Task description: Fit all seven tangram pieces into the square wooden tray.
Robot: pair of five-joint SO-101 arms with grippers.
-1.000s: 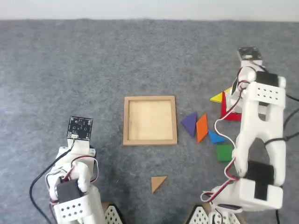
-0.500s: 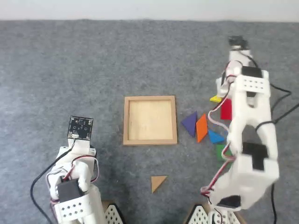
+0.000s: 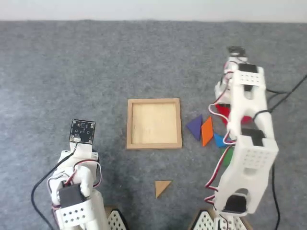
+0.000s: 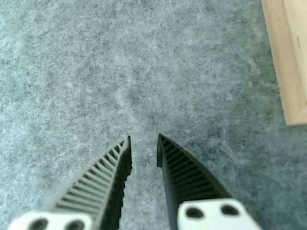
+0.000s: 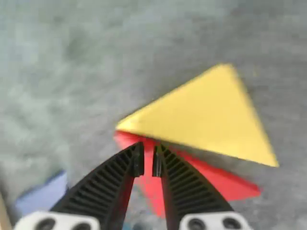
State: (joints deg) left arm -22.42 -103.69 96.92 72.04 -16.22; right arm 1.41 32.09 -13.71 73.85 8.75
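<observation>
Left arm low on the grey carpeted worktop (image 3: 96,67), well left of the tray. Left gripper (image 4: 144,143) over bare carpet, jaws a little spread, nothing between them. Square wooden tray (image 3: 130,123) sits mid-worktop, its corner also at the edge of the left wrist view; every piece that shows lies outside it. Tan triangle (image 3: 162,187) alone below the tray, apart from the rest. Right of the tray, a cluster: purple triangle (image 3: 194,127), orange parallelogram (image 3: 206,131) just beside it, blue triangle (image 3: 220,140). Green square (image 3: 229,156) and red triangle (image 3: 221,112) are partly under the right arm. Right gripper (image 5: 147,160) is above the red triangle's corner, beside the yellow triangle (image 5: 206,115), jaws nearly pressed together, pinching nothing.
</observation>
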